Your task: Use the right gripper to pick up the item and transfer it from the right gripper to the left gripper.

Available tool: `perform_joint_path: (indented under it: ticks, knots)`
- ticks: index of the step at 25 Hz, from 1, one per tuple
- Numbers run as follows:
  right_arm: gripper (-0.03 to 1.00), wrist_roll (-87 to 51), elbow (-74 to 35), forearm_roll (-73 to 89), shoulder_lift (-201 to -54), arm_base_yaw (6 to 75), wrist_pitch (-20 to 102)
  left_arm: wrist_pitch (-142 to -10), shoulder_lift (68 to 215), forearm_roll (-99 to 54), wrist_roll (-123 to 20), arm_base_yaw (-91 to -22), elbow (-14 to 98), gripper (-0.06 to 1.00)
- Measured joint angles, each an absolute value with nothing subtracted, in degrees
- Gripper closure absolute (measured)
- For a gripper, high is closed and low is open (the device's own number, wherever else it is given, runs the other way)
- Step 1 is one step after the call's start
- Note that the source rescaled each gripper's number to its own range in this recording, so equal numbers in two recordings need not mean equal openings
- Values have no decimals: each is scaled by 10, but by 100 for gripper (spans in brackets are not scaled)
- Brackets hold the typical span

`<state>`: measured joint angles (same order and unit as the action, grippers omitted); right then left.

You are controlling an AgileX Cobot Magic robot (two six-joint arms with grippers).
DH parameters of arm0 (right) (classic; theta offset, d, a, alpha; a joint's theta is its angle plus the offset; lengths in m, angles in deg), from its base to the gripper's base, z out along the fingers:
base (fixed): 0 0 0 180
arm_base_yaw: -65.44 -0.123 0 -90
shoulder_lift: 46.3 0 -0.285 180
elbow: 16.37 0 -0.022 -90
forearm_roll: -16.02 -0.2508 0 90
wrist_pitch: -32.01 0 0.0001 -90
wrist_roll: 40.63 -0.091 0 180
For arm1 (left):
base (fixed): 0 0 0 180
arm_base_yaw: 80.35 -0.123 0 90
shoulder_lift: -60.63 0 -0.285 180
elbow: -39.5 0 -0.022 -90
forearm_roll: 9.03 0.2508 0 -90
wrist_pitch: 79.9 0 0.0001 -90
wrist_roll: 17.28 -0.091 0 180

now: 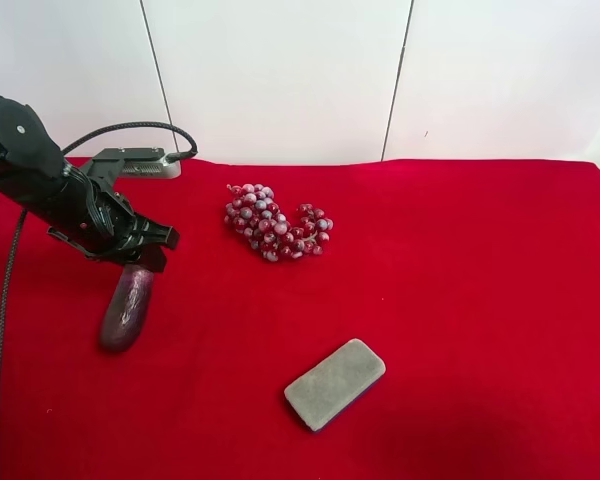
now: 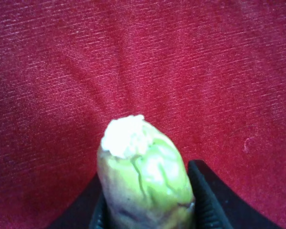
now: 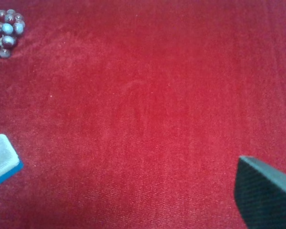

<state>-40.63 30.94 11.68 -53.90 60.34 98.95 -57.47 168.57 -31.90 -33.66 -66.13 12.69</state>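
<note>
On the desk: we see a red cloth (image 1: 460,300) covering the desk, with no bins or bowls on it
Item: the eggplant (image 1: 126,306) hangs stem end up from the left hand (image 1: 145,258); in the exterior high view it is at the left side, its rounded dark end close to the cloth, and we cannot tell whether it touches
Item's look: we see a dark purple, glossy, elongated body; in the left wrist view the stem end is yellowish green with a pale, rough cut tip
Left hand: clamped together on the eggplant's stem end, black fingers (image 2: 207,200) pressing either side of it
Right hand: out of the exterior high view; the right wrist view shows one dark finger (image 3: 264,193) at the frame's edge, well spread, nothing between
Grapes (image 1: 276,222): we see a red-purple bunch lying near the cloth's middle, well apart from the eggplant
Grey block (image 1: 335,383): lies flat nearer the front edge, apart from both
Room: white panelled wall (image 1: 280,70) behind the desk
</note>
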Motion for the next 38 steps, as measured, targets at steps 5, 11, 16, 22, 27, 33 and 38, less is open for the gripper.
perform_joint_path:
  ticks: [5, 11, 16, 22, 27, 33, 38]
  knots:
    - [-3, -406, 309, 117, -539, 604, 990, -582, 1686, -319, -337, -661, 127, 94]
    - [-3, -406, 309, 117, -539, 604, 990, -590, 1686, -319, -337, -661, 127, 52]
    - [-3, -406, 309, 117, -539, 604, 990, -592, 1686, -319, -337, -661, 127, 3]
    - [-3, -406, 309, 117, -539, 604, 990, -593, 1686, -319, -337, -661, 127, -5]
    - [-3, -406, 309, 117, -539, 604, 990, -593, 1686, -321, -337, -661, 127, -5]
    - [-3, -406, 309, 117, -539, 604, 990, -596, 1686, -321, -330, -661, 127, -5]
    - [-3, -406, 309, 117, -539, 604, 990, -613, 1686, -321, -328, -661, 127, -5]
